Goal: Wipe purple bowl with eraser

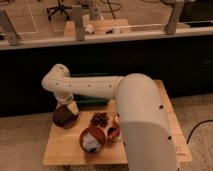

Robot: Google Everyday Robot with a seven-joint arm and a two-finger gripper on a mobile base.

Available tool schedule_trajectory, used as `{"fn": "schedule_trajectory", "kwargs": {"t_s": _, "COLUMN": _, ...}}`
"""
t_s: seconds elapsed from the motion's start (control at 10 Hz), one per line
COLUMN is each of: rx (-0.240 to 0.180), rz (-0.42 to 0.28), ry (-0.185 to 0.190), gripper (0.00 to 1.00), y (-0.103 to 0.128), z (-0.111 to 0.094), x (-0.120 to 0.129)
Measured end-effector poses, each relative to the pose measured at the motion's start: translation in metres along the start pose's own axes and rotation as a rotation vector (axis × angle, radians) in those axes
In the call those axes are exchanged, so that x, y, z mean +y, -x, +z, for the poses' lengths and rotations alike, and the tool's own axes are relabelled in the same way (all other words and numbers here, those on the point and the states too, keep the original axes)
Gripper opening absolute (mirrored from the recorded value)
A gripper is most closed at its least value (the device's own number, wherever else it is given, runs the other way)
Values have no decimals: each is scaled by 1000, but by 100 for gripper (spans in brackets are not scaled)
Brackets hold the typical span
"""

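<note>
The white arm covers the right half of the wooden tabletop. It runs up and left to an elbow at 10 o'clock, then bends down to the pincer.

The pincer hangs over the purple bowl, at the bowl's 1 o'clock rim. Whether it is released, clenched or grasping something I cannot tell. A pale, blocky tip shows where it meets the rim. I cannot tell whether that is the eraser or part of the pincer.

The purple bowl sits near the tabletop's left edge, at about 9 o'clock from the tabletop's centre. It is round, shallow and dark.

At 3 o'clock from it, apart from it, lies a dark heap of small round pieces. At 4 o'clock from the purple bowl stands the red bowl with pale contents, near the front edge. Just beside the red bowl, at its 2 o'clock, is a small reddish object half hidden by the arm.

A dark green tray lies behind the arm at 12 o'clock from the heap.
</note>
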Motion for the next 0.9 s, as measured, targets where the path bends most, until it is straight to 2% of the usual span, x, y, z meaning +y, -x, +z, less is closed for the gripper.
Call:
{"fn": "schedule_trajectory", "kwargs": {"t_s": 0.4, "rx": 0, "rz": 17, "ry": 3, "gripper": 35, "y": -2, "z": 11, "x": 2}}
{"fn": "schedule_trajectory", "kwargs": {"t_s": 0.5, "rx": -3, "rz": 21, "ry": 5, "gripper": 30, "y": -2, "z": 14, "x": 2}}
{"fn": "schedule_trajectory", "kwargs": {"t_s": 0.6, "rx": -4, "rz": 22, "ry": 6, "gripper": 31, "y": -2, "z": 16, "x": 2}}
{"fn": "schedule_trajectory", "kwargs": {"t_s": 0.7, "rx": -4, "rz": 25, "ry": 7, "gripper": 37, "y": -2, "z": 17, "x": 3}}
{"fn": "schedule_trajectory", "kwargs": {"t_s": 0.9, "rx": 0, "rz": 25, "ry": 3, "gripper": 57, "y": -3, "z": 13, "x": 2}}
